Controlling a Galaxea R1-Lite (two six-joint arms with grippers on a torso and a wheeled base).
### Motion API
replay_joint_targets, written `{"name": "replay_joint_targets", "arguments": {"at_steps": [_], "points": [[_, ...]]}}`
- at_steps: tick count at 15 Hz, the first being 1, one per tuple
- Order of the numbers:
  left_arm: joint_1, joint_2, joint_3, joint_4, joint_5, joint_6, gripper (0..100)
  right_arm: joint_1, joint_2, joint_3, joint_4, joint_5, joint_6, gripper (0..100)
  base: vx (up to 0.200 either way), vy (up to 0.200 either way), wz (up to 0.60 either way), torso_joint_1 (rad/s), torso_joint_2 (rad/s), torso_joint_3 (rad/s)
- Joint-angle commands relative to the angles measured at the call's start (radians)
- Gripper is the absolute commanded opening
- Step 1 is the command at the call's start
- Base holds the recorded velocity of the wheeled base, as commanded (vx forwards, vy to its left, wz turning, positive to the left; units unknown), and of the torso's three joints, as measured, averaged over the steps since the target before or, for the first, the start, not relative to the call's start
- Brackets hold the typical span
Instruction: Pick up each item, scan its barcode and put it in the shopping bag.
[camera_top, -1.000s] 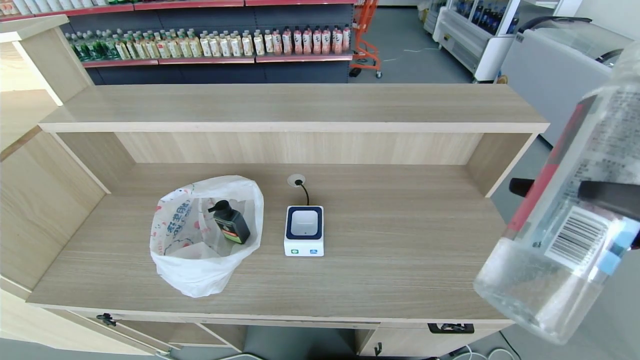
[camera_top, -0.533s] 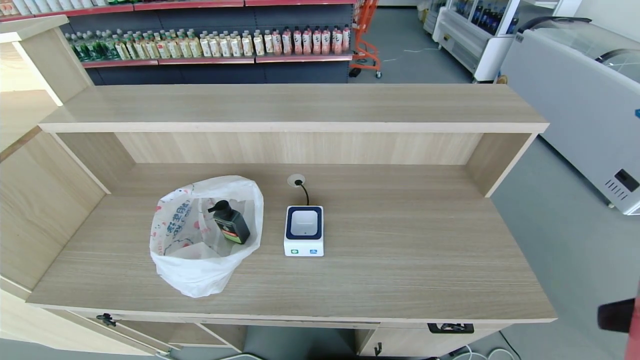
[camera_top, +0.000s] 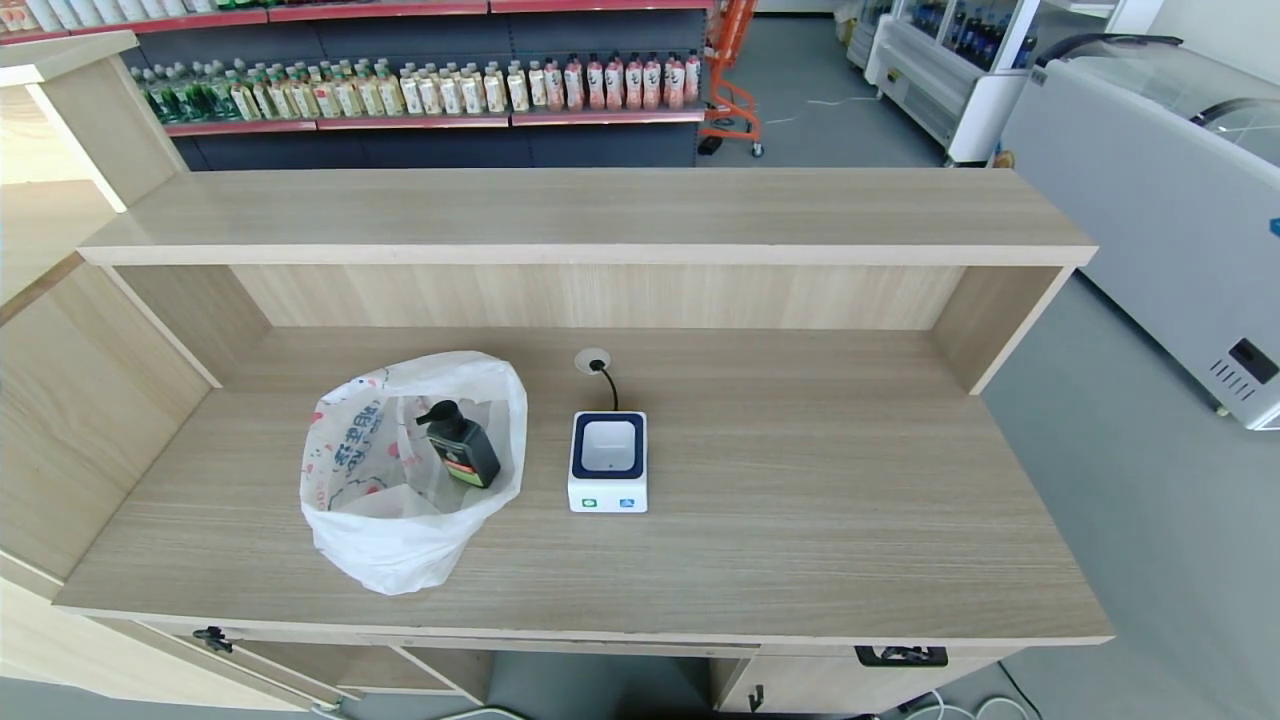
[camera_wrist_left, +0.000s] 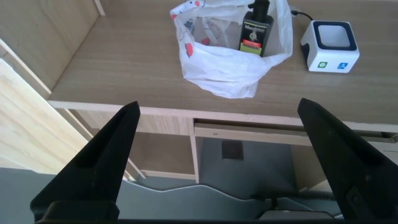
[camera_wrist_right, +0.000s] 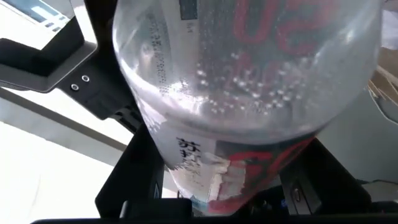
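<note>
Two grippers, two very different pictures at that moment! The left gripper (camera_wrist_left: 217, 107) hung spread wide, nothing at all between its dark fingers (camera_wrist_left: 102, 158), and it sat high, out in front of the near edge of the wooden counter (camera_wrist_left: 124, 81). Ahead of that gripper and lower down lay the white shopping bag (camera_wrist_left: 217, 71), mouth gaping, well apart from the fingers. Inside the bag stood a dark pump bottle (camera_wrist_left: 254, 34), tilted and leaning against the bag's wall. Farther ahead and off to the gripper's right, just beside the bag, sat the white barcode scanner (camera_wrist_left: 329, 43), its dark-framed window facing up. A black cable (camera_top: 606, 385) ran from the scanner's far side to a round grommet (camera_top: 593, 360) in the counter top. Over on the other arm, the right gripper (camera_wrist_right: 236, 183) was clamped firmly on a clear plastic bottle (camera_wrist_right: 249, 81) with a red label. Black fingers (camera_wrist_right: 134, 174) pressed it from both sides, and small bubbles clung to the inside of its wall. How far that gripper and its bottle were from the counter could not be told. Beyond the counter, a shelf of drink bottles (camera_top: 420, 90) lined the aisle.
</note>
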Motion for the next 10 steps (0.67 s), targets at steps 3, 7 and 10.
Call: {"name": "replay_joint_targets", "arguments": {"at_steps": [3,7,10], "points": [[0.0,0.0,0.0,-0.002,0.0,0.0,100,-0.064,0.105,0.083,-0.012,-0.01,-0.139,0,0.0,0.0,0.0,0.0,0.0,0.0],[0.0,0.0,0.0,0.0,0.0,0.0,100,-0.076,0.226,0.091,-0.108,-0.008,-0.156,0,0.0,0.0,0.0,0.0,0.0,0.0],[0.0,0.0,0.0,0.0,0.0,0.0,100,-0.088,0.294,0.085,-0.153,-0.008,-0.193,0,0.0,0.0,0.0,0.0,0.0,0.0]]}}
